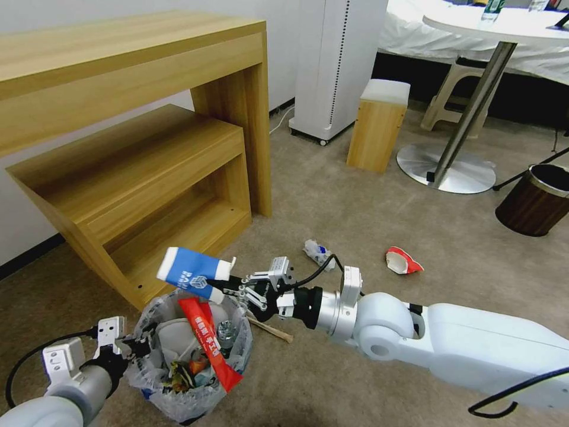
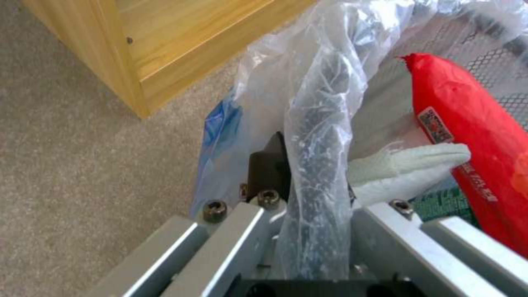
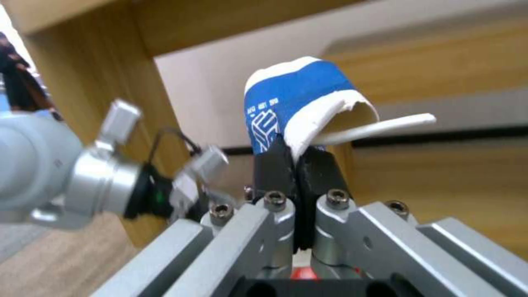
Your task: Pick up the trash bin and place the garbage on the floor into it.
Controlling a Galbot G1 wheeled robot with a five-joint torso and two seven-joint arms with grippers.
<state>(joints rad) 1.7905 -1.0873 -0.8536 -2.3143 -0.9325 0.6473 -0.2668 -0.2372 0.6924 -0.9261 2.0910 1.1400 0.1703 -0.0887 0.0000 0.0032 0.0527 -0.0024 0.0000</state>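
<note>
We see the trash bin [image 1: 189, 362] low at the head view's left, a small round black mesh bin lined with a crinkly translucent bag, close in front of the corner of the lower wooden shelf unit [image 1: 148, 196]. It already holds a long red wrapper [image 1: 208, 343] that leans over its near rim, a white slipper [image 1: 172, 338] and other small litter we cannot make out. Our left gripper [image 1: 127, 344] has its fingers pinched on the bin's rim and bag; in the left wrist view the bag-wrapped rim [image 2: 316, 173] runs between the fingers, with the red wrapper [image 2: 473, 152] and a white slipper tip [image 2: 407, 165] just inside. Our right gripper [image 1: 228, 283] hangs just above the bin's far rim, its black pads [image 3: 275, 165] pressed together on the edge of a crushed blue-and-white paper cup [image 1: 192, 271], which sticks out over the bin opening; the right wrist view shows the cup [image 3: 300, 103] clamped at its torn lip. A wooden stick [image 1: 271, 330] lies on the beige carpet floor [image 1: 355, 219] just beside the bin, under the right wrist. Farther out on the floor we find a crumpled white-and-blue piece [image 1: 317, 252] and a red-and-white crumpled cup [image 1: 402, 261], well apart from the bin. A brown wood-grain bin [image 1: 533, 201] stands at the right edge.
</note>
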